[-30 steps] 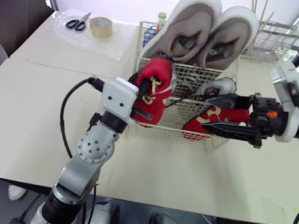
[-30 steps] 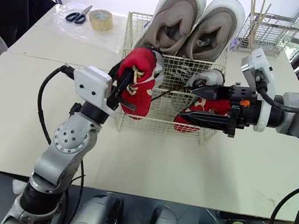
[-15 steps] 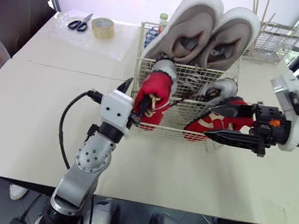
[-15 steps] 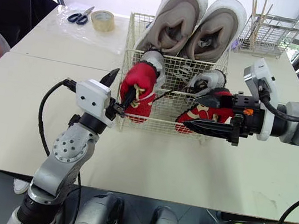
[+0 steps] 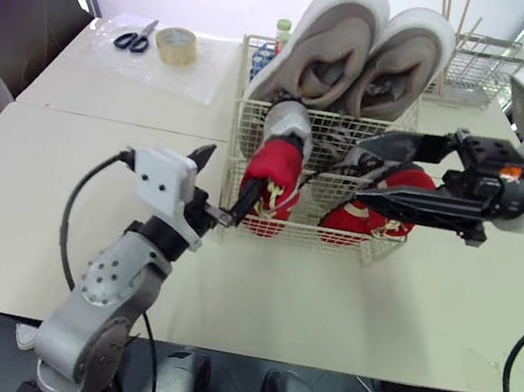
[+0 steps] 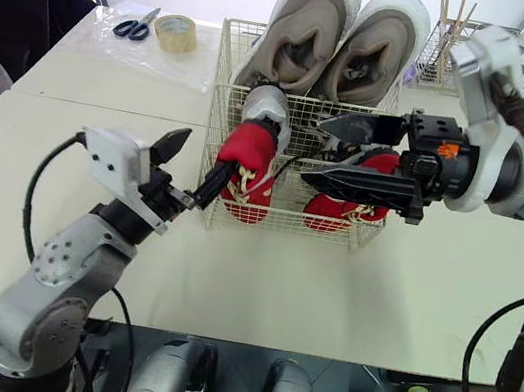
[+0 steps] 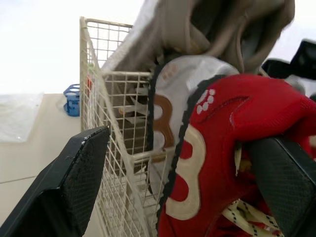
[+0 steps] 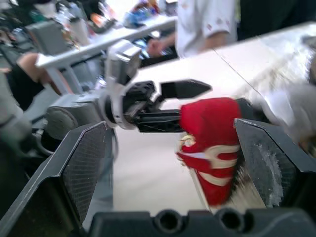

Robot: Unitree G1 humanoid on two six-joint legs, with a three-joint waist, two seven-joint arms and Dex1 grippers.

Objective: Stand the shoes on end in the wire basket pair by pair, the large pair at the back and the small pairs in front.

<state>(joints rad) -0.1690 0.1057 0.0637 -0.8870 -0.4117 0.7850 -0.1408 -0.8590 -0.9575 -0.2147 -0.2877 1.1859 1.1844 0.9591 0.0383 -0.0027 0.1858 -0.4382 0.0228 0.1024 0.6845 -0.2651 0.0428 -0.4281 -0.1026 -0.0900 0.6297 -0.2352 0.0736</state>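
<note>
While settling the small red knitted shoe with pale laces (image 5: 271,179) on end at the front left of the white wire basket (image 5: 244,91), leave the left gripper (image 5: 230,170) with fingers wide apart, one outside the basket wall, the other against the laces. Nudge rather than pinch, then back out clear of the wire. Further right, check the second small red shoe (image 5: 367,220), standing before the large grey pair (image 5: 364,52). Hold the right gripper (image 5: 356,172) over it, fingers also spread, ready to correct any lean.
</note>
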